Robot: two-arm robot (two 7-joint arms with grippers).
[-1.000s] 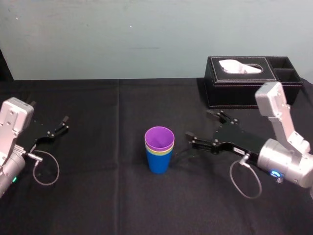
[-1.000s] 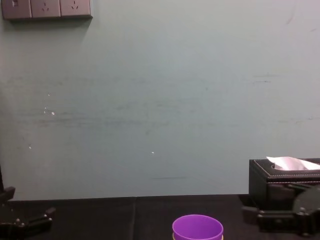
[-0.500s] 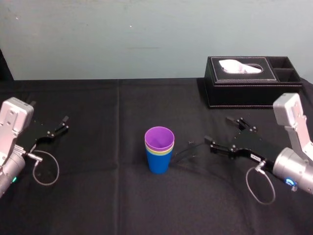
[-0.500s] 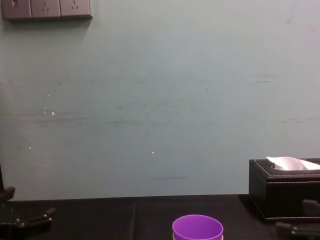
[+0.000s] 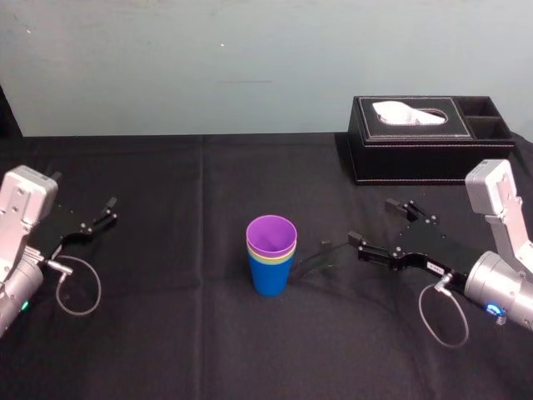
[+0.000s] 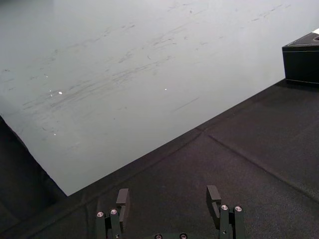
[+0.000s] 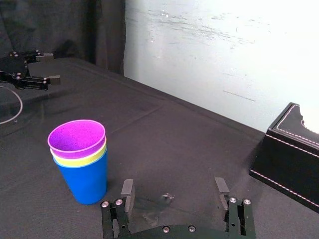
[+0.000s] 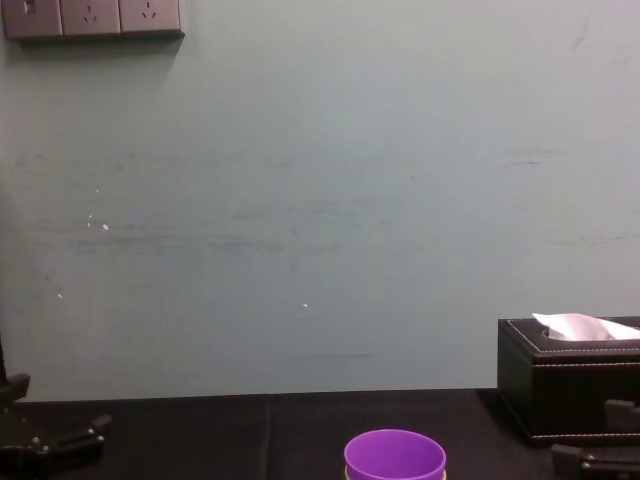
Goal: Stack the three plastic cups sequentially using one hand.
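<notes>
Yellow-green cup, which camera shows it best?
The right wrist view: the yellow-green cup shows side-on as a band between the purple cup and blue cup. The head view gives a thin rim sliver; the chest view catches the purple rim.

light: dim, even; glare: wall [image 7: 239, 45] washed out; shadow: soft beside cups [image 5: 271, 258]

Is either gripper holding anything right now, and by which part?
Nothing is held: the left gripper and right gripper are open, clear of the stacked cups.
</notes>
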